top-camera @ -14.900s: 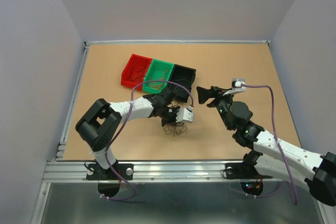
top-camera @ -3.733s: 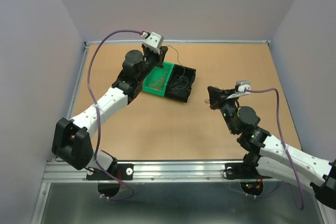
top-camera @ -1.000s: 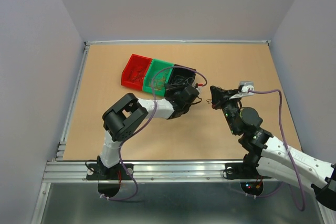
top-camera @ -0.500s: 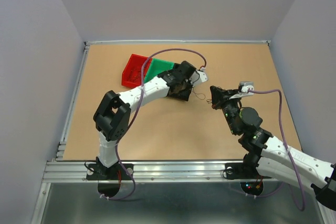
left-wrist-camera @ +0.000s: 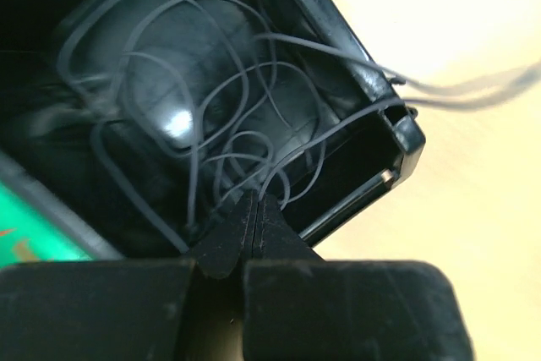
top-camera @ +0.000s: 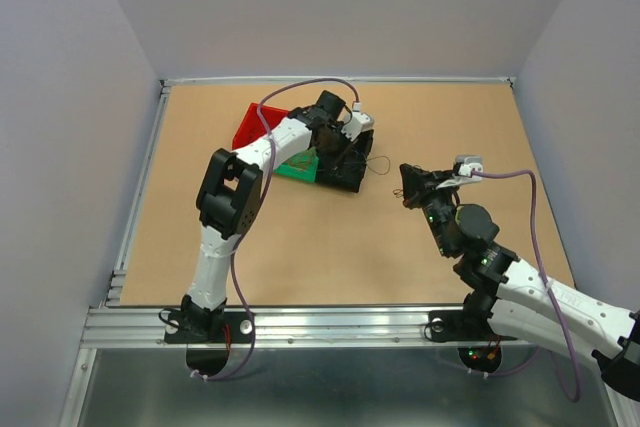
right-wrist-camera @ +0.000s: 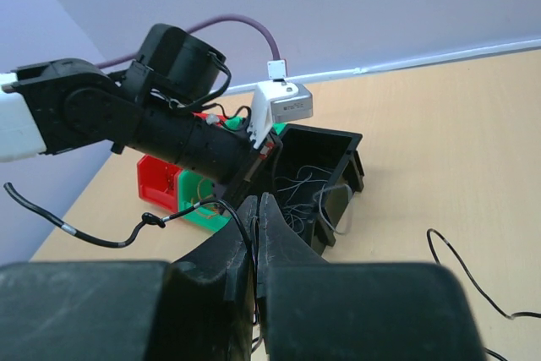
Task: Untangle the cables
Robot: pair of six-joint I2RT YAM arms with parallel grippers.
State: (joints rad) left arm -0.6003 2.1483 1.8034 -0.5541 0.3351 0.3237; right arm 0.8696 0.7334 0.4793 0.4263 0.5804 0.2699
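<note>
My left gripper (left-wrist-camera: 254,209) and right gripper (right-wrist-camera: 256,209) both clamped, probably on wires (left-wrist-camera: 196,183); strand (left-wrist-camera: 461,95) over bin (left-wrist-camera: 406,128) rim at 3 o'clock could snag.

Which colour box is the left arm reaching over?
The black bin, at the right end of the row beside the green bin; the red bin is farthest away. The left gripper, jaws shut, hangs over its thin wires.

Place: I take this for a robotics lab test cell.
Enclosure: plain pale lilac-grey wall panels (top-camera: 70,147) box in my tan wooden tabletop (top-camera: 300,247).
Fixture: a slotted aluminium rail (top-camera: 330,325) runs along the near table edge.
Labelling: small red (top-camera: 248,130), green (top-camera: 298,167) and black (top-camera: 340,179) plastic bins sit in a row.
</note>
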